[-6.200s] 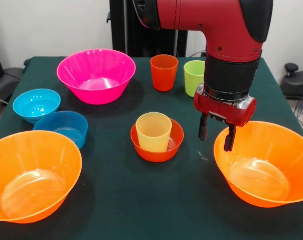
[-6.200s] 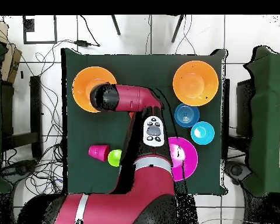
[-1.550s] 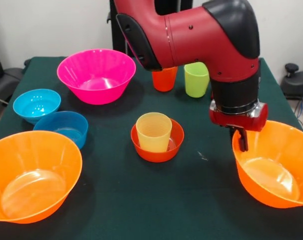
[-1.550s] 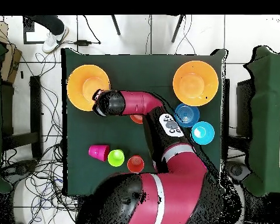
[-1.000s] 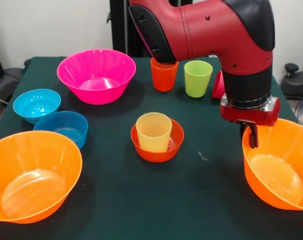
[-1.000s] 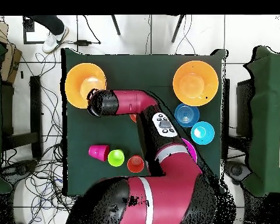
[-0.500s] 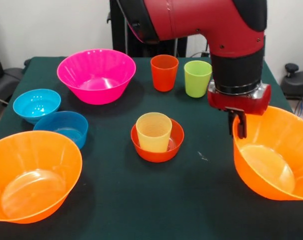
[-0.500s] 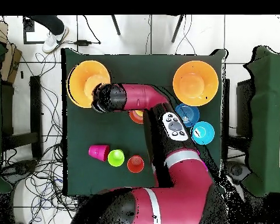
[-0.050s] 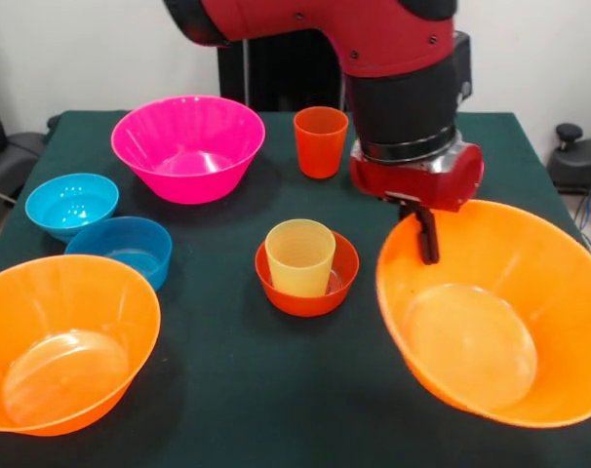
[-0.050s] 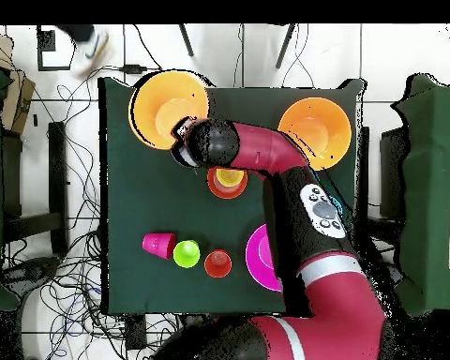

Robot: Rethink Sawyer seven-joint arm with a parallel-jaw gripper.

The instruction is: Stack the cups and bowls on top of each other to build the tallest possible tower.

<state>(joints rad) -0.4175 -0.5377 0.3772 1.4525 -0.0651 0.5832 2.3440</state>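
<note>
Orange bowl, held [image 9: 481,322]: raised and tilted, its rim pinched by the gripper [image 9: 427,234]; its lower edge ends a little above the front view's bottom.
Gripper: clamped on that rim.
Yellow cup [image 9: 299,256]: inside the red-orange bowl [image 9: 306,289], mid-table, just beside the held bowl.
Second orange bowl [image 9: 63,341]: near-left corner.
Open cloth: dark green table [image 9: 247,390] bare between the two orange bowls except for the red-orange bowl with the yellow cup.

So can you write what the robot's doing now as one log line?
tool: shut on orange bowl rim | bowl: lifted, tilted | yellow cup: in small red bowl
</note>
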